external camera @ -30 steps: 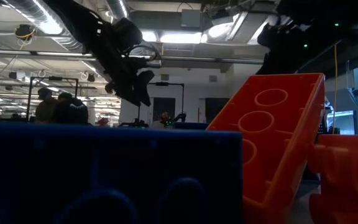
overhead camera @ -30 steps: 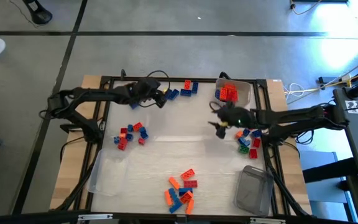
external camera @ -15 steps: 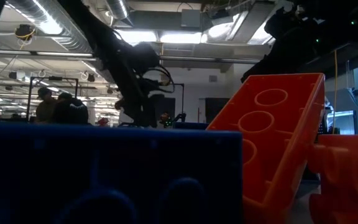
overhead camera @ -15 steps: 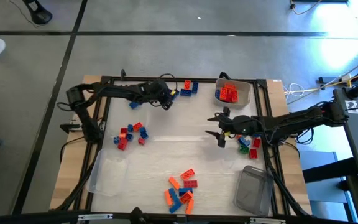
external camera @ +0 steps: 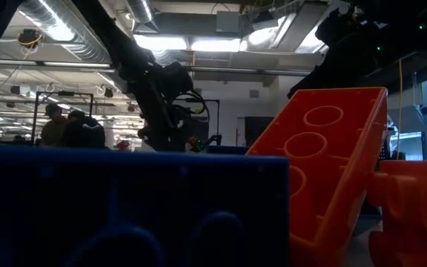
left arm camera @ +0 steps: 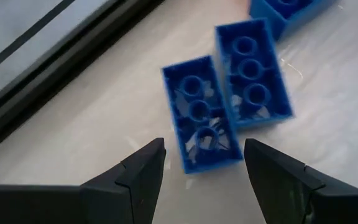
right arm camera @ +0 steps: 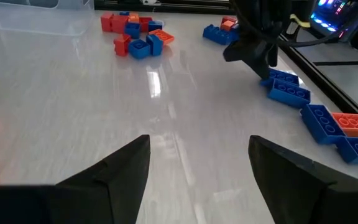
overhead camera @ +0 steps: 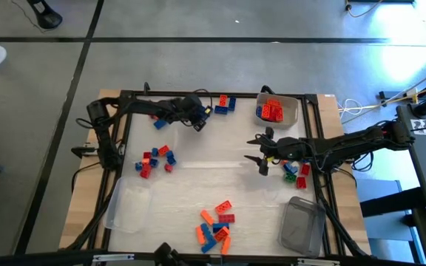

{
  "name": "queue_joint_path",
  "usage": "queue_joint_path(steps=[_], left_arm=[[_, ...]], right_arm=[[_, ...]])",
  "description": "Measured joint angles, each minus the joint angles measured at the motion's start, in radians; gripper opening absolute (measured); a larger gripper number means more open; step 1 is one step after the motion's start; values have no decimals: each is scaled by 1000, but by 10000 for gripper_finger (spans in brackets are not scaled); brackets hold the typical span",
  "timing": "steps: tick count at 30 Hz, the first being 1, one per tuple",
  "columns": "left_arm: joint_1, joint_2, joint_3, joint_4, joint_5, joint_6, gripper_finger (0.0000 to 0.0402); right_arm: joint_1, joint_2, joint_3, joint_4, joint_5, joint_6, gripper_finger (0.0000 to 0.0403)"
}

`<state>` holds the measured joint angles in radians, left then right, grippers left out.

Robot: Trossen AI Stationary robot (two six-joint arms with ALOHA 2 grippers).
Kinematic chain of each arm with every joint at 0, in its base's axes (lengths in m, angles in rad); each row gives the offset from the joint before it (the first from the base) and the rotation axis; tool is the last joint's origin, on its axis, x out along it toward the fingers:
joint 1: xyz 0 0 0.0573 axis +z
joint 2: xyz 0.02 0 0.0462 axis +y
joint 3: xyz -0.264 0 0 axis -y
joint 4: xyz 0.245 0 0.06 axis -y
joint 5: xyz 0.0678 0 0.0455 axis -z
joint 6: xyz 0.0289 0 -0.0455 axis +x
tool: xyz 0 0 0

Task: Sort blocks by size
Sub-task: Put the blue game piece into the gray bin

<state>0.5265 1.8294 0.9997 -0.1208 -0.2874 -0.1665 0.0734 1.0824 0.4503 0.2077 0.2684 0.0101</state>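
Two blue blocks (left arm camera: 225, 99) lie side by side, touching, near the far edge of the desk (overhead camera: 198, 185), left of its middle. The left gripper (left arm camera: 204, 165) hangs just over them with its fingers spread wide, the nearer of the two blocks lying between the fingertips; nothing is held. In the high view this gripper (overhead camera: 198, 118) sits close to the far rail, with a blue and orange pair of blocks (overhead camera: 224, 104) just to its right along the rail.

More blocks are scattered in groups: a red and blue cluster (overhead camera: 156, 160) toward the left edge, an orange, red and blue heap (overhead camera: 216, 225) at the near edge around the middle, and a mixed group with green (overhead camera: 296, 168) by the right edge. Red blocks (overhead camera: 271, 111) fill a clear tub (overhead camera: 291, 111) at the far right corner.

The right gripper (overhead camera: 261, 154) hovers over bare desk right of the middle, fingers wide apart and empty. An empty clear tub (overhead camera: 129, 208) lies at the near left corner and a grey tub (overhead camera: 302, 225) at the near right corner.
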Motion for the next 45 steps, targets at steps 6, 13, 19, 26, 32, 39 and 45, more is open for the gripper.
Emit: queue_joint_path(steps=[6,13,19,26,32,39,45], left_arm=[[29,0,-22,25,92,3,210],[47,3,-43,96,101,14,210],[45,4,-43,113,102,29,210],[46,4,-43,110,101,42,193],[45,4,-44,96,101,41,168],[45,4,-44,99,101,39,162],[45,4,-44,104,101,47,174]], right_arm=[[0,0,0,0,0,0,269],[0,0,0,0,0,0,269],[0,0,0,0,0,0,269],[0,0,0,-1,0,0,269],[0,0,0,-1,-1,0,269],[0,0,0,-1,-1,0,269],[0,0,0,-1,-1,0,269]])
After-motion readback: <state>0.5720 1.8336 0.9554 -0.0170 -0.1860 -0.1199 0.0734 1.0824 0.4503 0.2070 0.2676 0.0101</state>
